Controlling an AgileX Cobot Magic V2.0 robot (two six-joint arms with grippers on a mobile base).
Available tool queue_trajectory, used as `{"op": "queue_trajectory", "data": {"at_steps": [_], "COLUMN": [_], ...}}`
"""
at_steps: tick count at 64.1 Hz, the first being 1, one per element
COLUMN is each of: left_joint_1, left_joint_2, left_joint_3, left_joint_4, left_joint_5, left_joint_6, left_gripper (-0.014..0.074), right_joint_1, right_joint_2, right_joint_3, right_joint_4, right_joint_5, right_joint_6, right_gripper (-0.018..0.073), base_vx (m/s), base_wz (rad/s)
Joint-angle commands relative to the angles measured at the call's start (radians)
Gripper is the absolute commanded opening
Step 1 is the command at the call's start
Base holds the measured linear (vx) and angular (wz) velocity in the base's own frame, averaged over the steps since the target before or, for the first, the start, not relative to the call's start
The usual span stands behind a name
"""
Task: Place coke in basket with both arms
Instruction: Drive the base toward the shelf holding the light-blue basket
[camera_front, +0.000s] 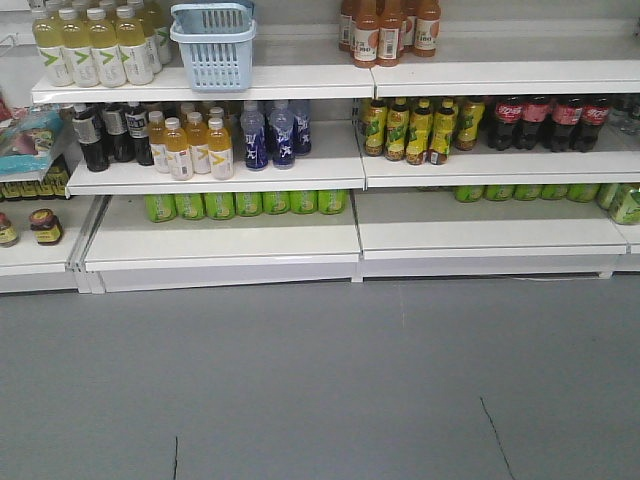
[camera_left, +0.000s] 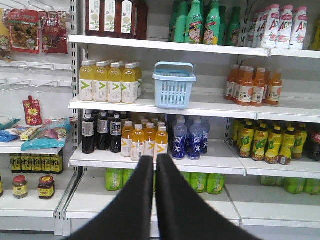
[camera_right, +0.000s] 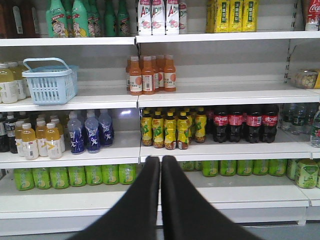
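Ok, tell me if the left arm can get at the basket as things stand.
Probably yes: the basket stands at the shelf front with nothing before it. The left claw is shut and aimed lower, so it must rise and open.

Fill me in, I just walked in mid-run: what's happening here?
Nothing is being handled yet. The left pincer and right pincer are both shut and empty, pointing at the drink shelves. The light blue basket sits on a shelf beside yellow drink bottles. A red Coca-Cola bottle shows in the right wrist view's top corner, untouched.
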Motion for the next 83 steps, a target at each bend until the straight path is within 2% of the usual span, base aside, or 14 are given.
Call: {"op": "queue_trajectory", "data": {"at_steps": [1, 83], "left_joint_1": [-0.007, -0.007], "left_joint_2": [-0.013, -0.013], "left_joint_3": [-0.025, -0.026], "left_joint_4": [-0.001, -0.001], "left_joint_5": [-0.072, -0.071], "left_joint_6": [0.001, 0.001], "left_gripper": [-0.0006, -0.0006], "right_joint_1": [-0.005, -0.005], "right_joint_2": [0.002, 0.002], "right_joint_3": [0.008, 0.008], "right_joint_4": [-0.012, -0.012], "right_joint_5": [-0.067, -0.067], "right_joint_6": [-0.003, -0.003], "right_gripper": [-0.0005, -0.0005], "base_vx": [0.00, 0.00], "base_wz": [0.00, 0.01]}}
